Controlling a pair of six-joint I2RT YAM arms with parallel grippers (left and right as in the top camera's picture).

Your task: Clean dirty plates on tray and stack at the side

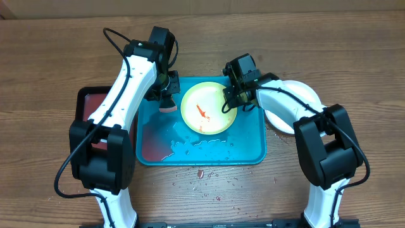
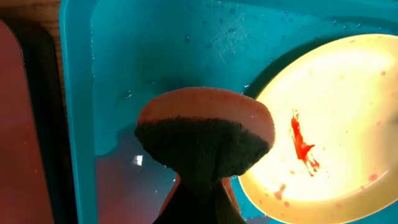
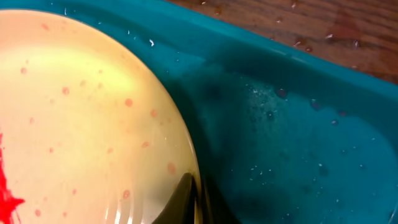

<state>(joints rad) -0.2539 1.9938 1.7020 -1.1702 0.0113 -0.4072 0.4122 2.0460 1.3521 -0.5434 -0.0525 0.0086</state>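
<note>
While right tool point(image 1: 228, 104) pinches cream plate point(image 1: 212, 117) in turquoise tray point(image 1: 250, 142), left tool point(image 1: 166, 95) clamps sponge point(image 2: 205, 134) beside it, red tray point(image 1: 85, 104) adjacent

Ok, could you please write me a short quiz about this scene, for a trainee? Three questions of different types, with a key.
1. True or false: the cream-yellow plate in the turquoise tray is already clean.
2. Multiple choice: what does the left gripper hold? A) a sponge B) a plate C) nothing
3. Fill in: the right gripper is shut on the plate's ____.

Key: 1 false, it has a red smear; 2 A; 3 rim.
</note>
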